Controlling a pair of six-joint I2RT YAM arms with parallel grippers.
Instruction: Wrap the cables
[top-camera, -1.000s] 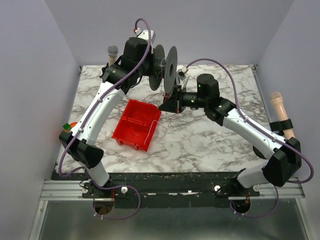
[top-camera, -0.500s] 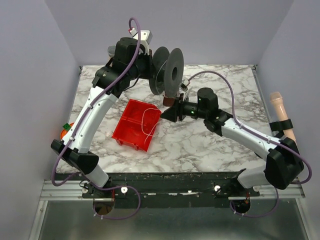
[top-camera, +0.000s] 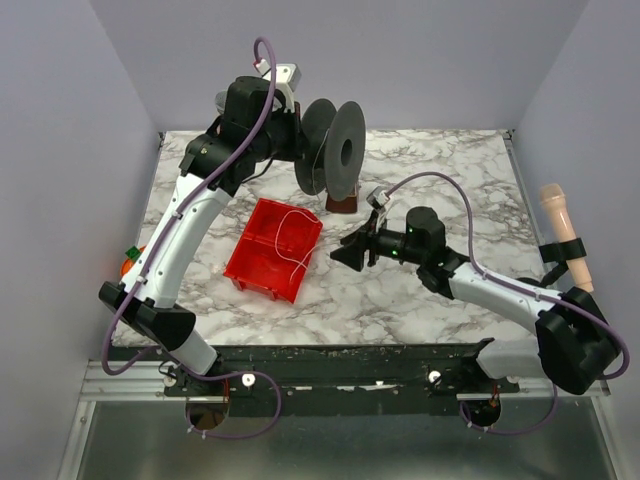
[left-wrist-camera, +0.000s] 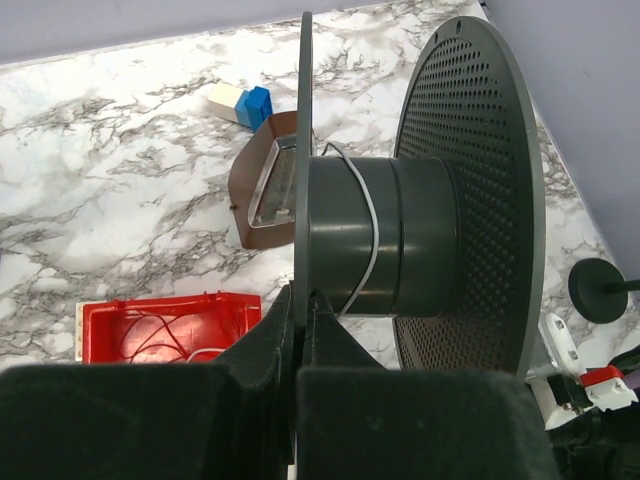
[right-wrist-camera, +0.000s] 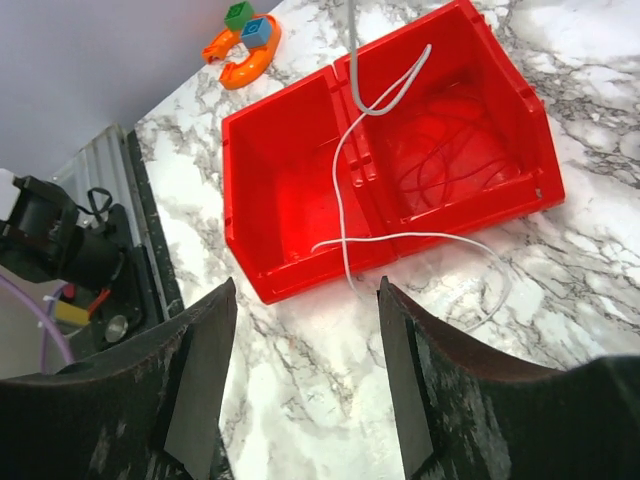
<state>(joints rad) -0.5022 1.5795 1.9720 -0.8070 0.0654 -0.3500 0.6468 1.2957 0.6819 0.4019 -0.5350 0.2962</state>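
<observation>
My left gripper (top-camera: 303, 140) (left-wrist-camera: 303, 300) is shut on the thin left flange of the black spool (top-camera: 340, 152) (left-wrist-camera: 430, 230) and holds it up over the back of the table. The thin white cable (left-wrist-camera: 372, 235) crosses the spool's hub once and drops into the red bin (top-camera: 262, 262) (right-wrist-camera: 290, 200). There the cable (top-camera: 293, 240) (right-wrist-camera: 340, 190) lies in loose loops, and one loop spills over the bin's edge onto the marble. My right gripper (top-camera: 345, 252) (right-wrist-camera: 306, 285) hovers open just right of the bin, with nothing between its fingers.
A brown holder (top-camera: 342, 205) (left-wrist-camera: 255, 185) stands under the spool, with white and blue blocks (left-wrist-camera: 240, 103) behind it. An orange toy (top-camera: 128, 265) (right-wrist-camera: 245, 55) lies at the table's left edge. A microphone (top-camera: 560, 225) stands at the back left, behind the left arm.
My right gripper opened, let the cable go and drew back down toward the bin's right side. The freed cable dropped across the bin. The left arm raised and turned the spool.
</observation>
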